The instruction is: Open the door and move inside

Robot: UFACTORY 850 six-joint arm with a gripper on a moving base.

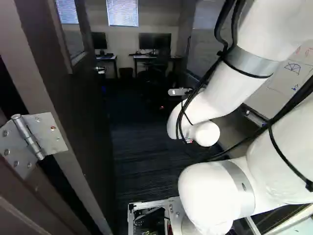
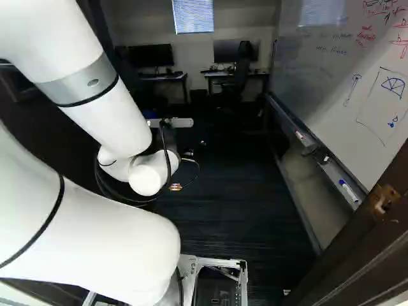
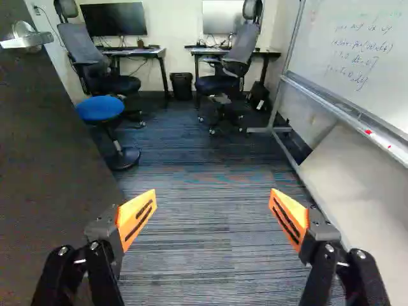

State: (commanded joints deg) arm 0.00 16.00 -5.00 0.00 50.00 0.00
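The gripper (image 2: 177,141) is held out ahead of the arm (image 1: 222,98), pointing into an office. In the wrist view the fingers of the gripper (image 3: 213,191) are spread wide, their orange pads (image 3: 136,218) facing each other, with only the striped carpet (image 3: 210,236) seen between and below them. The dark door (image 1: 80,107) stands open on the hand's left, running forward alongside it; whether the left finger touches the panel cannot be told. The door's metal lever handle (image 3: 27,39) is ahead of the hand, to its left and higher up, apart from the fingers. The door's hinge (image 1: 32,136) is back behind the hand, at the left of the left base view.

Ahead and to the left of the hand is a round blue-topped stool (image 3: 101,109), with a mesh office chair (image 3: 89,54) behind it at a desk bearing a black monitor (image 3: 115,19). Farther ahead, a black wastebasket (image 3: 182,85) stands between that desk and a second one, where another mesh office chair (image 3: 237,54) is pulled up. To the right of the hand a whiteboard (image 2: 357,76) with writing and diagrams runs forward, markers (image 2: 348,190) lying on its tray
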